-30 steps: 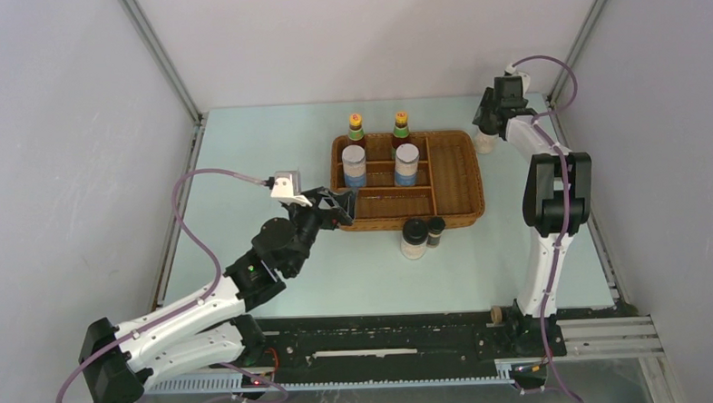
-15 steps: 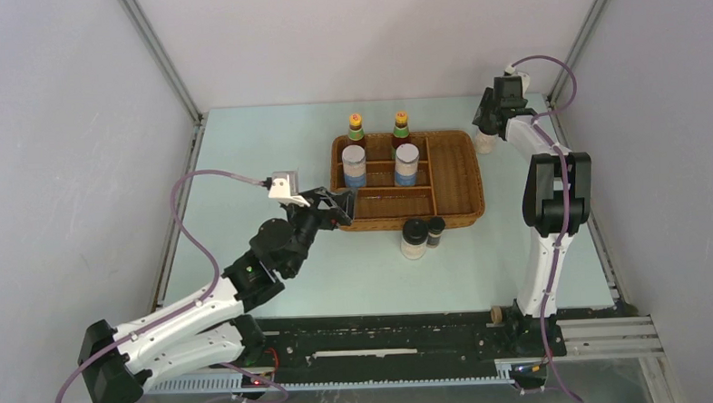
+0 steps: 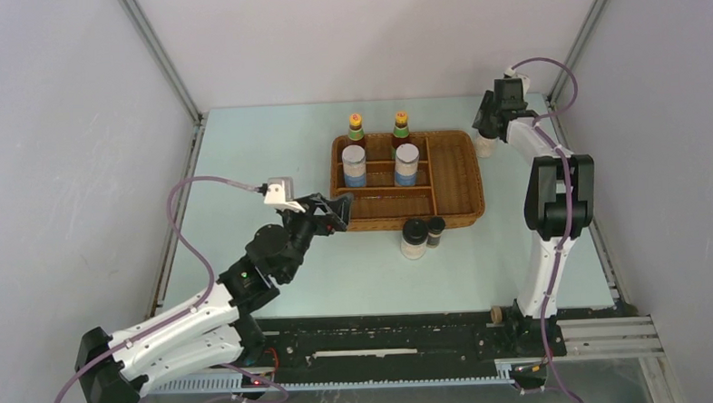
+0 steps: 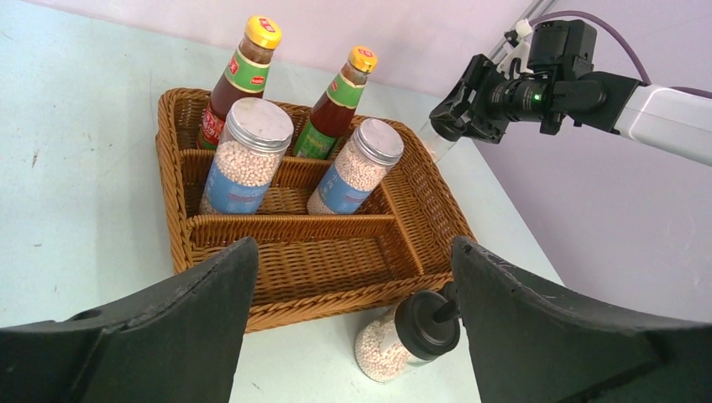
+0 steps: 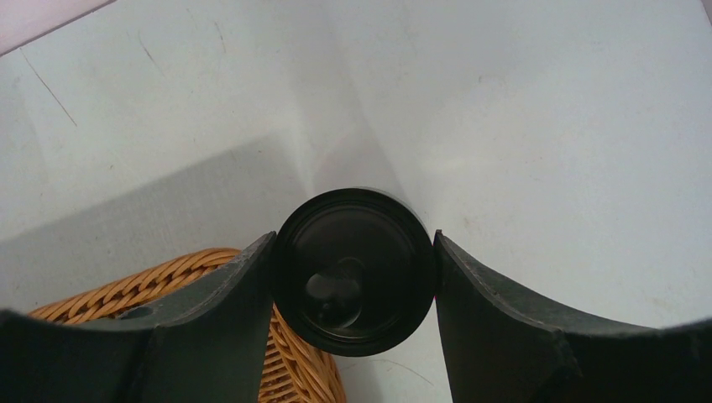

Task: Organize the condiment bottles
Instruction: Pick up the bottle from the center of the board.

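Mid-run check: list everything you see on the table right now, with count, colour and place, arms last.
wicker tray: one, brown, divided, table centre
sauce bottles: two, dark with yellow caps, tray's back compartments
shakers: two, silver tops, blue-white labels, tray compartments just in front of the sauces
black-capped bottles: two, white; one on the table before the tray, the other off the tray's far right corner
tiny dark bottle: one seen, beside the near black-capped one
table: one, pale green
left gripper: black fingers open, empty, at the tray's near left corner
right gripper: black fingers closed on the far bottle's cap
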You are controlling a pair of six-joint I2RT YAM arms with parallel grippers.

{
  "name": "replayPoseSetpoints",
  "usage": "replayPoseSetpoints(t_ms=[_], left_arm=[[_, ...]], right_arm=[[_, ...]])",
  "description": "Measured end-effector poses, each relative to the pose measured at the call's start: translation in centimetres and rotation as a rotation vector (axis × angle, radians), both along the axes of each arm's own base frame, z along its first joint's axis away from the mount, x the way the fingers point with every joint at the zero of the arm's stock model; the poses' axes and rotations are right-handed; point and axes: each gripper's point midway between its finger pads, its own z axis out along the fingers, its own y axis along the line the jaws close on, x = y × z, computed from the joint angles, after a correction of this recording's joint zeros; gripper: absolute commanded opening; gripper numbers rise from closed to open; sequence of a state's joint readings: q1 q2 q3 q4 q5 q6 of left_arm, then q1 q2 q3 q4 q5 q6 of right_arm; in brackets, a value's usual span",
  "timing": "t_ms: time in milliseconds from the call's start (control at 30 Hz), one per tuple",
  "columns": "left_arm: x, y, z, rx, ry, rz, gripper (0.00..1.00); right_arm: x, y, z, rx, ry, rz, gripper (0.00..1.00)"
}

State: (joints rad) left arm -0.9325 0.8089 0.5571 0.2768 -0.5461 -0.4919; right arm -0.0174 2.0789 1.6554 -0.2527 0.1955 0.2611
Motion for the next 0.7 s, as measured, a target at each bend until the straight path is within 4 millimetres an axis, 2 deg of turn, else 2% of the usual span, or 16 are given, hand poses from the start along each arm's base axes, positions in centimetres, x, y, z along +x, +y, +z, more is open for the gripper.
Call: replayPoseSetpoints(t_ms=[167, 467, 700], left_arm=[[-0.2, 0.2, 0.3, -0.014, -0.005, 0.0, 0.89], [-0.4, 0.4, 0.8, -0.027, -0.012, 0.0, 0.88], [-0.5, 0.6, 0.8, -0.031, -0.013, 0.0, 0.87]], right_arm=[[-0.5, 0.2, 0.7, 0.005, 0.001, 0.004, 0.0], [-0.8, 0.5, 4.7, 0.004, -0.072, 0.009, 0.0], [-1.8, 0.5, 6.9, 0.005, -0.106, 0.006, 0.0]])
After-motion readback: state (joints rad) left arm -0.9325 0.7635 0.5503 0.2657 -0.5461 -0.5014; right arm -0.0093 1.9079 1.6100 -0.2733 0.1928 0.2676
